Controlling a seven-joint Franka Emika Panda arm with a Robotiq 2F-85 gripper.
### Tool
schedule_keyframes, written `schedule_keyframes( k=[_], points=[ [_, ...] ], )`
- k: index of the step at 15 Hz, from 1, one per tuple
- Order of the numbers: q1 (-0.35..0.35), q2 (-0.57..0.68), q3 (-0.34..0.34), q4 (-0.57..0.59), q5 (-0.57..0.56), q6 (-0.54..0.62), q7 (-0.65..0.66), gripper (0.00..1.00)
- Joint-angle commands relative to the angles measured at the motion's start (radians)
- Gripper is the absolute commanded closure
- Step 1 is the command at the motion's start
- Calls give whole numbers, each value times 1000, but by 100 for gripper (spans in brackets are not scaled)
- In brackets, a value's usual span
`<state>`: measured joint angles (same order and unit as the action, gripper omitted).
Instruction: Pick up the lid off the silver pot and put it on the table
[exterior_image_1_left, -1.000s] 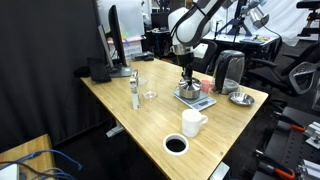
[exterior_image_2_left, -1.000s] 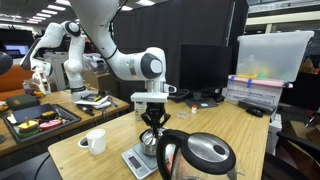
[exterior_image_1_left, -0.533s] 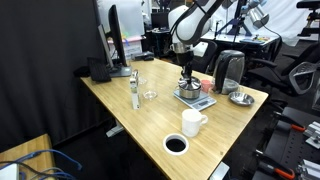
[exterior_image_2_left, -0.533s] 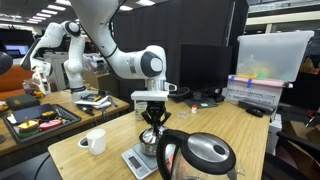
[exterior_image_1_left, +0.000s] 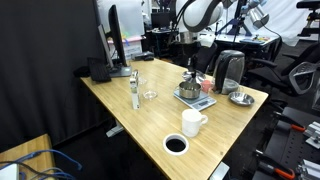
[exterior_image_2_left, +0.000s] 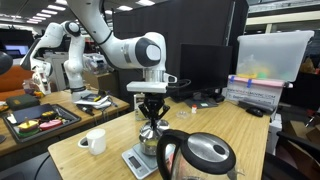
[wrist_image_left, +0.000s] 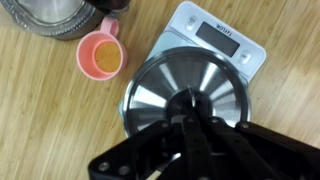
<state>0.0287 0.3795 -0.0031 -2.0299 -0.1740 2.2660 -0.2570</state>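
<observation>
My arm has risen since a moment ago, and my end effector (exterior_image_2_left: 151, 117) now hangs higher above the scale (exterior_image_2_left: 139, 160) than it did. Its fingers are closed on the knob of the lid (wrist_image_left: 190, 90), which has come up with them. In the wrist view the lid fills the middle of the picture and hides the silver pot (exterior_image_2_left: 149, 147), which sits on the scale directly beneath. In an exterior view the lid looks just clear of the pot's rim, though the gap is too small for me to be sure. I judge the lift as good as done, so what is left is carrying the lid sideways and setting it down on the counter (exterior_image_1_left: 125, 125). The kettle (exterior_image_2_left: 200, 155) stands close on one side, with a pink cup (wrist_image_left: 100, 56) next to it and a shallow dish (exterior_image_1_left: 241, 98) beyond, so that side is crowded. The white mug (exterior_image_1_left: 193, 122) and a dark round object (exterior_image_1_left: 176, 145) sit toward the near edge. The bare wood between the scale and the mug looks like the easiest landing spot, provided I stay high enough to pass the pot's rim.
</observation>
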Motion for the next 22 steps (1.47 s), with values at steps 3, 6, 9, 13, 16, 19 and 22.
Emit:
schedule_keyframes(
  k=[3, 6, 9, 13, 16, 19, 22],
  points=[
    [-27, -173, 30, -249, 70, 7, -35, 99],
    [-6, -266, 55, -404, 131, 26, -8, 99],
    [23, -318, 89, -516, 199, 45, 26, 99],
    [52, -260, 108, -599, 268, 170, 127, 99],
    [52, -156, 109, -580, 301, 254, 162, 99],
    [45, -86, 111, -543, 308, 295, 180, 71],
    [31, -89, 116, -533, 322, 310, 190, 52]
  ],
)
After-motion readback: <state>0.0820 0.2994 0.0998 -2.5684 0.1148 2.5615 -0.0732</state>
